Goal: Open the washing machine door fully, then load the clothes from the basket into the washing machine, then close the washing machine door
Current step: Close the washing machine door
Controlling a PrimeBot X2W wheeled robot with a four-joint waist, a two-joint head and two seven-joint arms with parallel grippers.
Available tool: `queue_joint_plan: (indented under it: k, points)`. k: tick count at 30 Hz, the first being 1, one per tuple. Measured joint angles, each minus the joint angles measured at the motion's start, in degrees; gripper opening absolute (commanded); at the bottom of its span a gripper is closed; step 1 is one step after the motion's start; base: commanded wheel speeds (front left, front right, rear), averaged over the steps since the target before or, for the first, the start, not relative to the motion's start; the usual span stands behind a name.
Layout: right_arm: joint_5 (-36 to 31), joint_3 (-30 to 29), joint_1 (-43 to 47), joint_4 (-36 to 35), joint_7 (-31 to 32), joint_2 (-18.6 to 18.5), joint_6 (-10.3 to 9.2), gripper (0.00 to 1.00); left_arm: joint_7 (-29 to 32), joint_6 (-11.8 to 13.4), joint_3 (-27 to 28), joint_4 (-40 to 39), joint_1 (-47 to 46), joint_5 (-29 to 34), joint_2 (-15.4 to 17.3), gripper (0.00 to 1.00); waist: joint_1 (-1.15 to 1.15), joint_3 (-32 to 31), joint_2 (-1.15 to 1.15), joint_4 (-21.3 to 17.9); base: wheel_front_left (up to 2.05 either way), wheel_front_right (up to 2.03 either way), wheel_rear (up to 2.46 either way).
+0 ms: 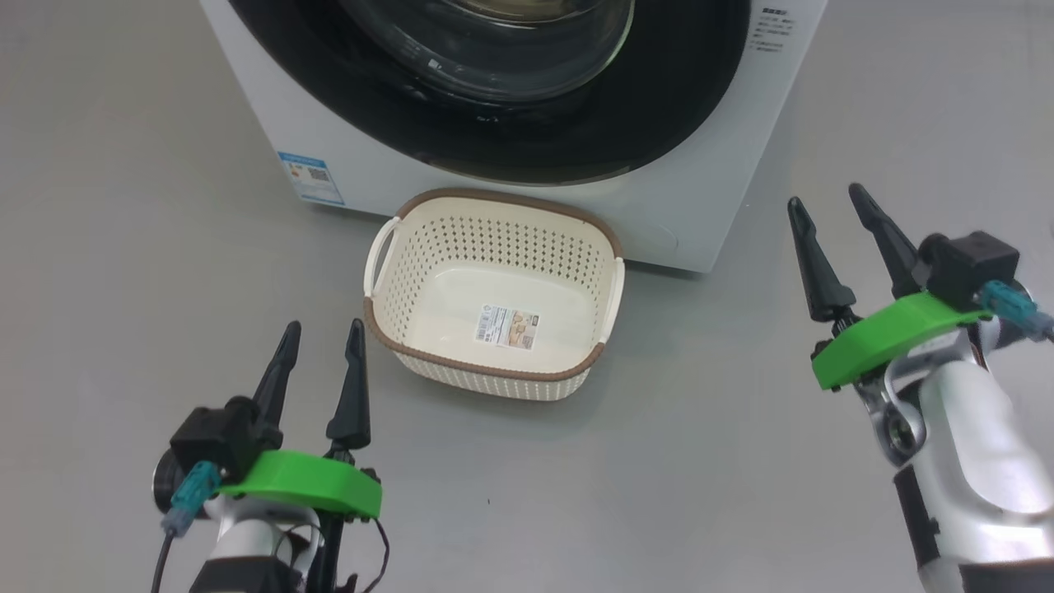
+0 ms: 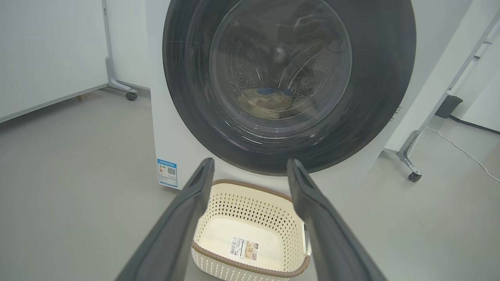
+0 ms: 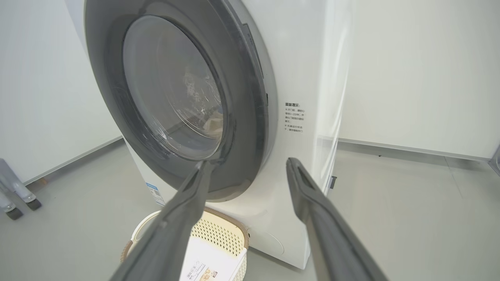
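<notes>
The white washing machine [image 1: 700, 214] stands ahead, its black-rimmed round door [image 1: 675, 107] lying flat against the front. Through the door glass [image 2: 279, 62] I see pale yellow and blue clothes [image 2: 265, 102] low in the drum. The cream basket [image 1: 494, 375] sits on the floor before the machine with only a label on its bottom. My left gripper [image 1: 323, 329] is open, near the basket's left corner. My right gripper [image 1: 827, 199] is open, to the right of the machine's front corner, holding nothing. From the right wrist the door [image 3: 250, 128] shows at a slant.
Grey floor [image 1: 123, 247] lies on both sides of the machine. A wheeled panel foot [image 2: 131, 95] stands left of the machine, and a wheeled frame leg [image 2: 414, 175] with a white cable [image 2: 461, 150] stands to its right.
</notes>
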Motion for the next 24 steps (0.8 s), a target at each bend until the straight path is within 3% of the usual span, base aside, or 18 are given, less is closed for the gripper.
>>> queue_joint_plan:
  k: [9, 24]
  points:
    - [-1.2, -3.7, 8.9, -4.3, 0.5, 0.9, 0.0, 1.0, 0.0, 0.9, 1.5, 0.0, 3.6, 0.0, 1.9, 1.0, 0.0, -3.2, 0.0, -5.1, 0.0, 0.0, 0.0]
    - [0.0, -5.1, 22.9, -19.4, 6.1, 1.4, -0.01, 1.0, 0.0, 2.6, 2.9, -2.1, 8.5, 0.0, 2.7, 1.0, 0.0, -6.3, 0.0, -11.3, 0.0, 0.0, 0.0]
